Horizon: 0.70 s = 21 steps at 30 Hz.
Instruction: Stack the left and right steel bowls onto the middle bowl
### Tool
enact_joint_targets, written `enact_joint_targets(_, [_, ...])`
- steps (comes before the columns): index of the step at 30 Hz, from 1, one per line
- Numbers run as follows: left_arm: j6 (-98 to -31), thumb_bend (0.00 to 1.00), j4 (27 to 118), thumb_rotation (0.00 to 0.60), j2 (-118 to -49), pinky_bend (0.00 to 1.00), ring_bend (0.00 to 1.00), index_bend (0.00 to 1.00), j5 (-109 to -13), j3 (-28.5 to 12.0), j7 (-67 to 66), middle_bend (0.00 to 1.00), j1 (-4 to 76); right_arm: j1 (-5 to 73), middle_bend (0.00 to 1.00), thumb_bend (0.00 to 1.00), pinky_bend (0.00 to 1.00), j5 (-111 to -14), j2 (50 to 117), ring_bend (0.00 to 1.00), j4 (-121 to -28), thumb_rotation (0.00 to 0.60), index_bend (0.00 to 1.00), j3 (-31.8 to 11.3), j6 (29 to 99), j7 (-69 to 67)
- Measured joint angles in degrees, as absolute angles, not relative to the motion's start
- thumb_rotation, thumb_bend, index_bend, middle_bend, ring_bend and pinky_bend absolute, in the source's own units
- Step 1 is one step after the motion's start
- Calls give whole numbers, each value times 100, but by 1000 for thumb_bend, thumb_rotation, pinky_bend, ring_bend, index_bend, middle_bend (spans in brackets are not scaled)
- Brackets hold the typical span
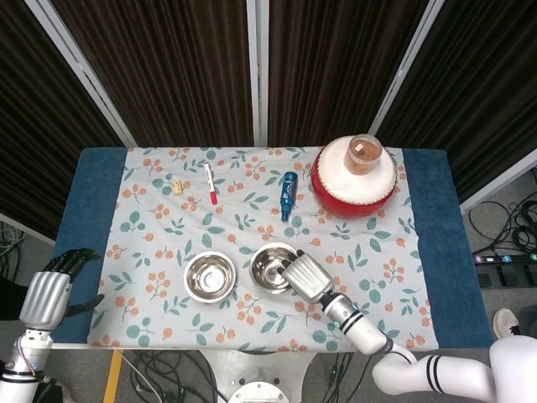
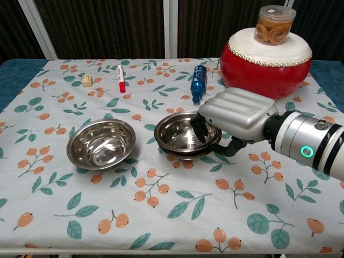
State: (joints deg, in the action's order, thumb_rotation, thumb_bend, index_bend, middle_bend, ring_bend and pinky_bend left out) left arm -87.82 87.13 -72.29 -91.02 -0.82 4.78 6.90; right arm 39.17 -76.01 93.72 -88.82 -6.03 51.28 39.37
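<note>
One steel bowl (image 1: pixel 210 277) (image 2: pixel 102 142) sits alone on the flowered cloth, left of centre. To its right, another steel bowl (image 1: pixel 270 267) (image 2: pixel 180 131) sits nested in a lower bowl, whose rim (image 2: pixel 185 156) shows just beneath it. My right hand (image 1: pixel 306 277) (image 2: pixel 236 115) grips the upper bowl's right rim, fingers curled down inside it and thumb outside below. My left hand (image 1: pixel 54 290) hangs off the table's left edge, fingers apart and holding nothing; the chest view does not show it.
A red drum (image 1: pixel 352 180) (image 2: pixel 269 62) with a snack jar (image 1: pixel 363 154) (image 2: pixel 275 24) on top stands at the back right. A blue bottle (image 1: pixel 288 193) (image 2: pixel 198 81), a red-and-white marker (image 1: pixel 211 183) (image 2: pixel 120 78) and a small yellow block (image 1: pixel 177 187) (image 2: pixel 87 81) lie further back.
</note>
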Motion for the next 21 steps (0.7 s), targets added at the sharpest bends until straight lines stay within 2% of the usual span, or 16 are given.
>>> enact_joint_targets(2, [-8781,120,8706,600,-7229,321,251,340,-9108,-85,486,358,692,3937,165,92,61,-7548,9283,15,-9019,600,141,-609,5124,3962])
enact_joint_targets(11, [-8726,120,8757,600,-7241,321,251,341,-9138,-78,385,357,723,4005,181,87,68,-7395,8777,24,-9758,600,141,-712,5358,4161])
enact_joint_targets(21, [-8238,127,8924,600,-7286,342,251,341,-9623,175,-154,357,999,3708,181,75,79,-7336,7835,29,-10684,600,140,-905,6232,4124])
